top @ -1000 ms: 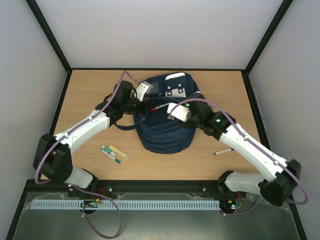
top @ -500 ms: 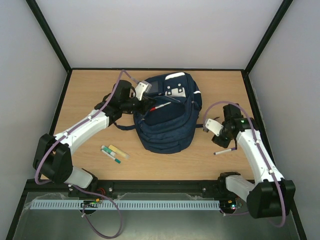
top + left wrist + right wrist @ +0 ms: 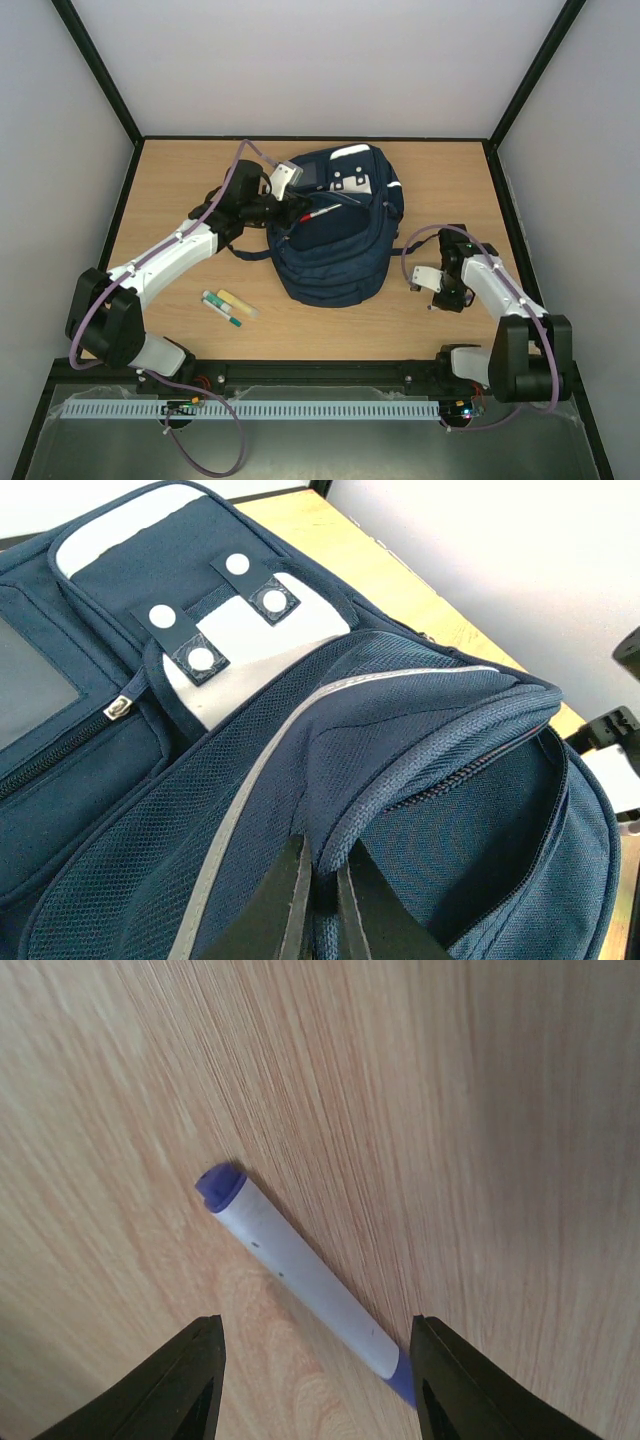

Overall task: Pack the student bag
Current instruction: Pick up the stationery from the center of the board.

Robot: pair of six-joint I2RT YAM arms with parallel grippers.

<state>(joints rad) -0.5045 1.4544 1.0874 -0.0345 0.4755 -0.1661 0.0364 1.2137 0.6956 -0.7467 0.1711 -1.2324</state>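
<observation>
Student bag (image 3: 335, 250) lying flat in the middle of the worktop (image 3: 180, 180), top pocket open, left claw (image 3: 322, 858) pinching the fabric edge of that opening, right claw (image 3: 317, 1328) spread wide over a white pen (image 3: 300, 1275) with blue ends, to the right of the bag

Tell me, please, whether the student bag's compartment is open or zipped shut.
Open: the student bag gapes along its zipper, rim pinched up by the left gripper.
</observation>
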